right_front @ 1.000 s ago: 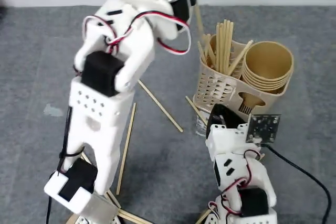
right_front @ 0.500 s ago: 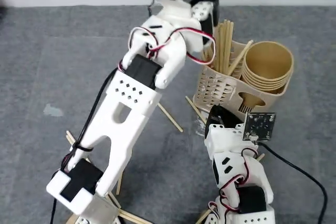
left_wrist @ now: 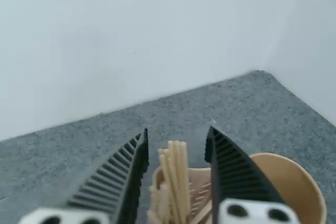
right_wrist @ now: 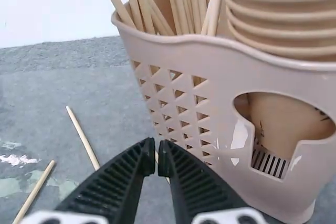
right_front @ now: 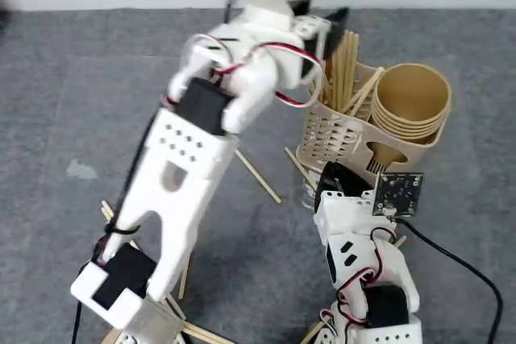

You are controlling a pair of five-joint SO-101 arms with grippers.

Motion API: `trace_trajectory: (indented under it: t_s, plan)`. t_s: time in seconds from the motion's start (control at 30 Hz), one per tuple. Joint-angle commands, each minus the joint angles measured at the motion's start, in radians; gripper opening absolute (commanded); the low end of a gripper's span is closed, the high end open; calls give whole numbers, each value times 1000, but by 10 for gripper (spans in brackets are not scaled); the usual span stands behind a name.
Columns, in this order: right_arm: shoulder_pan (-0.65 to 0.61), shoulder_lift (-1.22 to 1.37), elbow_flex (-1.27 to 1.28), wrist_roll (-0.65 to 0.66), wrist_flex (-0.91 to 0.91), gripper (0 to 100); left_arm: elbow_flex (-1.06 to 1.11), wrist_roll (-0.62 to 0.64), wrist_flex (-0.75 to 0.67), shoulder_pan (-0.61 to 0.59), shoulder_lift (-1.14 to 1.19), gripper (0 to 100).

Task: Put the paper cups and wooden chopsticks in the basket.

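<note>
A beige plastic basket [right_front: 330,136] stands at the right rear, holding a stack of paper cups [right_front: 411,98] and a bundle of upright wooden chopsticks [right_front: 347,62]. My left gripper [right_front: 321,18] hovers open just above that bundle; in its wrist view the gripper [left_wrist: 177,132] straddles the chopstick tops [left_wrist: 173,169], with the cups [left_wrist: 286,182] beside them. My right gripper [right_front: 329,173] sits low at the basket's near side. Its wrist view shows it shut and empty [right_wrist: 156,145] in front of the basket wall [right_wrist: 210,87].
Loose chopsticks lie on the grey mat: one slanting left of the basket [right_front: 258,175], one by its base [right_front: 300,165], and more near the left arm's base [right_front: 201,333]. The right wrist view shows three on the mat [right_wrist: 81,136] [right_wrist: 31,193]. A white wall stands behind.
The left arm swung right until it was over the basket. The chopstick that stood up from its gripper half a second ago is gone, and its fingers now stand apart. The right arm stayed put.
</note>
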Motion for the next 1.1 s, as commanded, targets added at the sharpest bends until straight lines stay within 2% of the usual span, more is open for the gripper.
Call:
trace_trajectory:
  t_s: [0.0,0.13,0.2,0.27,0.43,0.57,0.73,0.93,1.07]
  plan:
    - [-8,-16,-11,-9,-24,36,-150,-9,158,-46,-60,160]
    - [-8,-13,-14,-9,-22,36,-259,-12,342,-97,-60,56]
    - [-8,-12,-14,-9,-21,36,-308,-60,433,-117,-60,15]
    - [-12,-13,-18,-8,-1,37,-343,-103,519,-137,-60,13]
    - [-18,-10,-144,11,113,39,-407,-110,690,-253,-60,13]
    - [-88,-8,-230,80,148,38,-340,-112,695,-400,-78,13]
    - [-159,47,-347,152,145,36,-142,-187,690,-491,-192,13]
    - [-209,438,-577,221,154,40,108,-210,652,-601,-388,13]
    - [-265,731,-764,304,199,41,351,-215,552,-694,-491,13]
